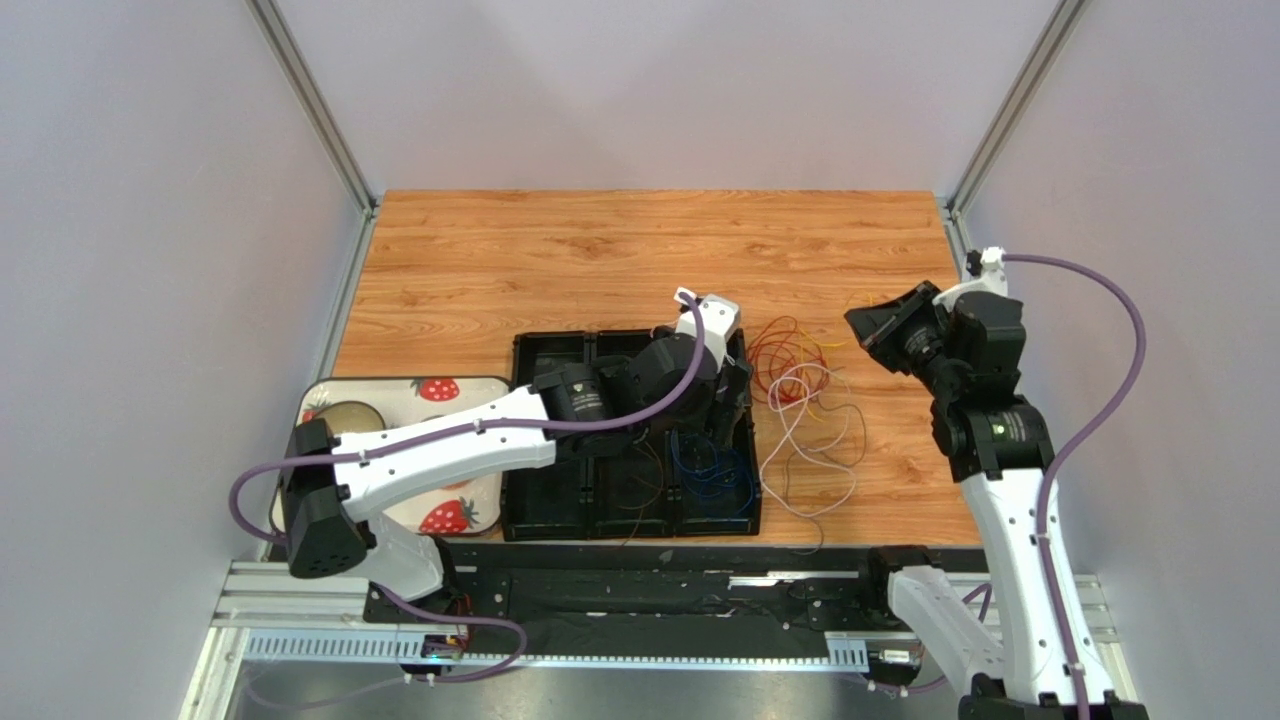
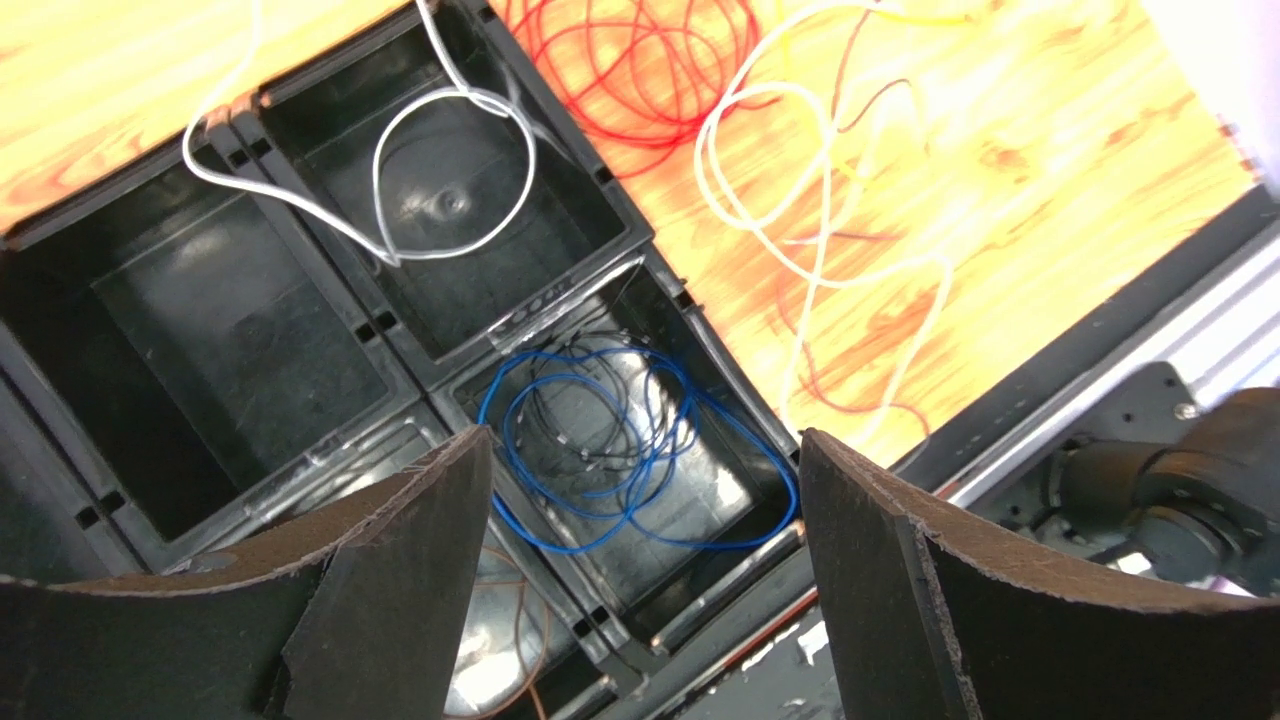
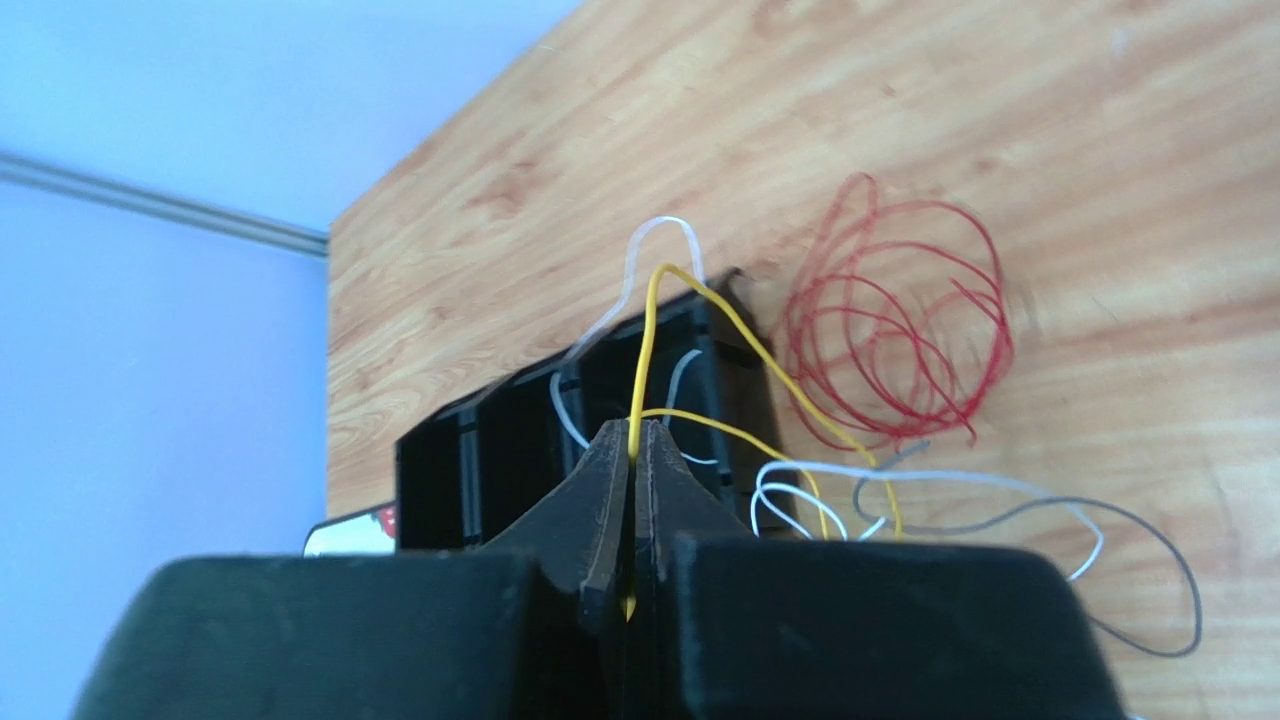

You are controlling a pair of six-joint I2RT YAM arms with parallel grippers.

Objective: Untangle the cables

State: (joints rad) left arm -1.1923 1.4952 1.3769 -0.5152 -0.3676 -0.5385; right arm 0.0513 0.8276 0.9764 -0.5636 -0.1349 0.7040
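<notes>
With right hand (image 3: 631, 450) pinching thin yellow wire (image 3: 649, 345); left hand (image 2: 643, 443) spread over blue wire (image 2: 579, 503) in black plastic tray (image 2: 376, 323).

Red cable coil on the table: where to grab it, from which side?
Pinch the red cable at its far arc, straight down from above. It lies flat on the table, and that arc looks free. Its near side overlaps the white cable and the yellow cable that the right tool pinches.

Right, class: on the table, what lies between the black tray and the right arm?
Between the black tray and the right arm lie a red cable coil and looping white cables. The top view shows this.
</notes>
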